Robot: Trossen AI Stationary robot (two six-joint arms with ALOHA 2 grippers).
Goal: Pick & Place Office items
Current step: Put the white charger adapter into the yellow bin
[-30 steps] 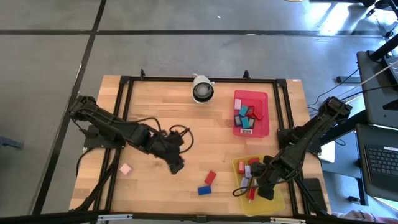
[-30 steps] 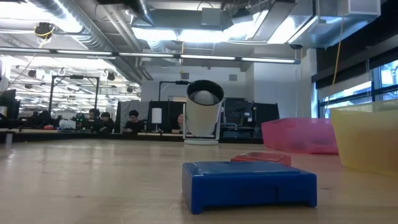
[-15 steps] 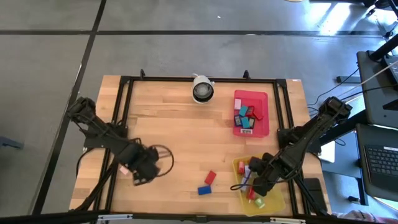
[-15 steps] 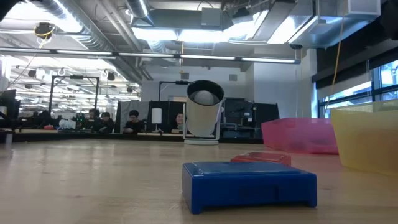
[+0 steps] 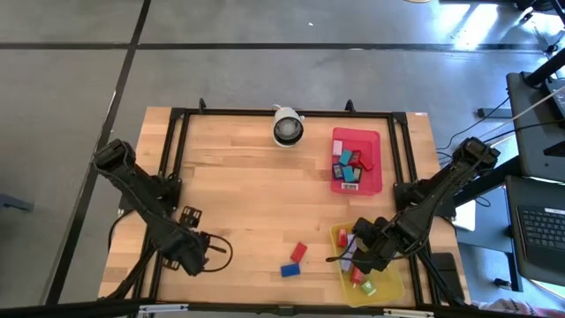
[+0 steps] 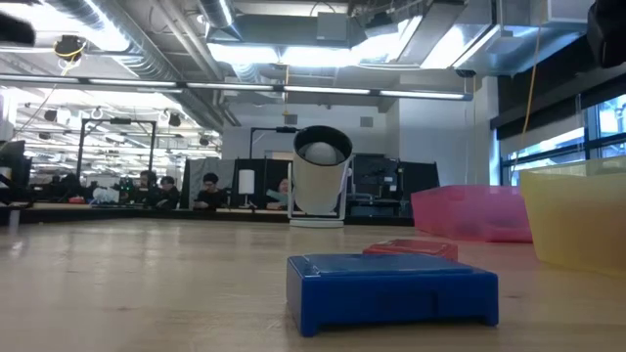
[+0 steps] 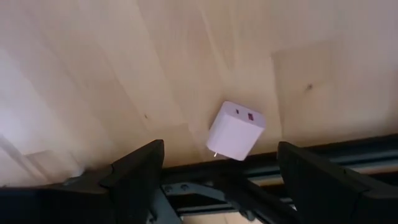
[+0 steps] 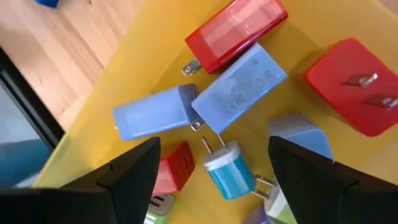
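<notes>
Only the left wrist view shows the pink block (image 7: 236,130) between the left gripper's (image 7: 221,180) wide, empty jaws, which have moved lower-left; the right gripper's (image 8: 214,171) jaws gape empty over the yellow tray (image 8: 134,74).

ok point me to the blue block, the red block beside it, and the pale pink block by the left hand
blue block (image 5: 290,270), high view, middle of top face
red block (image 5: 298,253), high view, middle of top face
pale pink block (image 7: 236,131), left wrist view, middle of top face

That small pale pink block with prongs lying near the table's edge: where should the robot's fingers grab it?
Probably across the two long flat sides of the small pale pink block, coming straight down. It lies flat on the wooden table, tilted, with short prongs at one end, so the open left gripper hovering above should turn to match its tilt.
</notes>
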